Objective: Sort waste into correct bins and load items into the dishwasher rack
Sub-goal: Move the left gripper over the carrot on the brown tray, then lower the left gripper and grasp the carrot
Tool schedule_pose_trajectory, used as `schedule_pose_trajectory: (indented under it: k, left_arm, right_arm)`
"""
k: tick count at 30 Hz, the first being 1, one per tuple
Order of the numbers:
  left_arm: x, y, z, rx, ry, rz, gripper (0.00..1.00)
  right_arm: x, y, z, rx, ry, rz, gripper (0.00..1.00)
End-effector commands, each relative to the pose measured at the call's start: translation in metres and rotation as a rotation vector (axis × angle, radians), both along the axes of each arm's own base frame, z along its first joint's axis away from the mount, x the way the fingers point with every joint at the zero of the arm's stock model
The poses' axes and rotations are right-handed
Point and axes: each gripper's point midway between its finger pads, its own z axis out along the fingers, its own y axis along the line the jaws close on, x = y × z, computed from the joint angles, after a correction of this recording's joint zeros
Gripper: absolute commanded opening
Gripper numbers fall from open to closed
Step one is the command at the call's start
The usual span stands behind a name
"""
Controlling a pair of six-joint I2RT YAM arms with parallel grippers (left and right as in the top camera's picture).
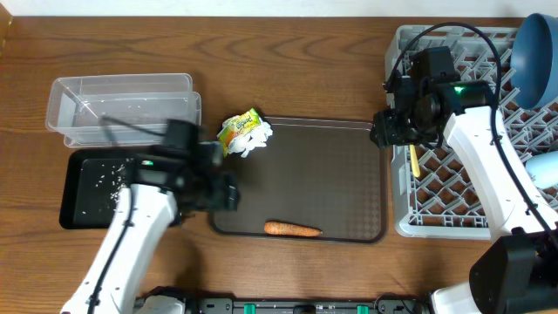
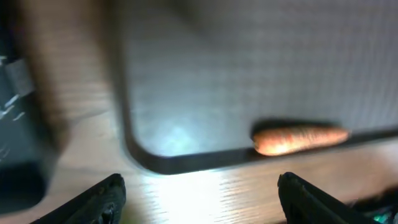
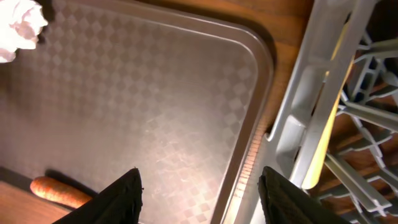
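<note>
On the brown tray [image 1: 331,174]: carrot [image 1: 293,229] lies flat at 6 o'clock by the near rim; snack wrapper [image 1: 235,129] and crumpled white paper [image 1: 258,139] touch at the 10 o'clock corner.
Left gripper [image 2: 202,199]: fingers spread, empty, over the tray's 7 o'clock corner.
Right gripper [image 3: 199,193]: spread, empty, above the tray's 3 o'clock rim.
Rack [image 1: 436,222]: at 3 o'clock; spoon [image 1: 413,161] just inside its left wall, dark-blue bowl [image 1: 536,57] at 1 o'clock.
Bins: clear tub [image 1: 122,80] at 9 o'clock; black tray [image 1: 70,187] holds rice bits [image 1: 100,179].
</note>
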Motion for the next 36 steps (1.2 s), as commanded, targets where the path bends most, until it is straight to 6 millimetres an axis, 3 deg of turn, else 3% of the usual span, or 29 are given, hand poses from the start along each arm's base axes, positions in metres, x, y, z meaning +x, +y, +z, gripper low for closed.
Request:
schedule_pose_trajectory:
  k: [1,9,15,22,26,36]
  left_arm:
    - [-0.003,-0.012,-0.001,0.103,-0.049,-0.146,0.81]
    - [-0.027,-0.058,-0.017,0.159,-0.040,-0.400,0.82]
    - [-0.027,-0.086,-0.040,0.169,-0.032,-0.492,0.82]
    - [-0.041,-0.087,-0.069,0.227,0.082,-0.537,0.82]
    - [-0.040,-0.089,-0.080,0.235,0.097,-0.541,0.82]
    - [-0.034,-0.094,-0.092,0.234,0.097,-0.541,0.82]
  right_arm:
    - [-0.005,0.009,-0.004,0.017,0.015,0.052,0.60]
    - [-0.005,0.009,-0.004,0.016,0.017,0.052,0.60]
    - [-0.005,0.007,-0.004,0.006,0.017,0.050,0.60]
    - [-0.006,0.007,-0.004,0.005,0.020,0.050,0.59]
    - [-0.006,0.007,-0.004,0.005,0.020,0.050,0.59]
    - [-0.007,0.007,-0.005,0.004,0.028,0.049,0.59]
